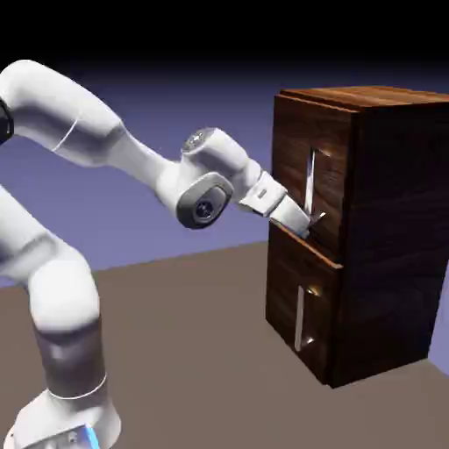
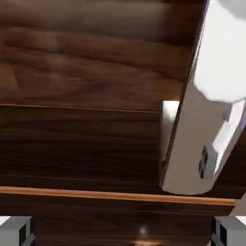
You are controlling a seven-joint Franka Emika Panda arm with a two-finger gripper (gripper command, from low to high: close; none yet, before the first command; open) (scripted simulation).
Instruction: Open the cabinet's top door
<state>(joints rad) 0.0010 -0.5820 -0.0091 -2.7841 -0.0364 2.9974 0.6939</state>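
Opens onto a blue-violet backdrop (image 1: 202,96) fading to black at the top, above a brown floor (image 1: 193,342). Shows, in the exterior view, a dark wood-grain cabinet (image 1: 395,228) upright at the exterior view's right, with the top door (image 1: 288,158) lying flush at the front, above the lower door (image 1: 281,285) and its shorter handle (image 1: 300,317). Carries on the top door a long vertical silver handle (image 1: 310,184). Reaches across from the exterior view's left with the white arm (image 1: 79,114), angled downward and bringing the gripper (image 1: 307,230) near the lower end of the long handle. Looks, in the hand view, onto dark wood crossed by a thin orange-brown edge (image 2: 115,194). Shows both fingertips (image 2: 17,231) at the bottom, wide apart and clamped on nothing. Slants the large silver handle down from the upper right, ending above the right-hand tip rather than between the two; leaves it impossible to tell whether gripper and handle touch.
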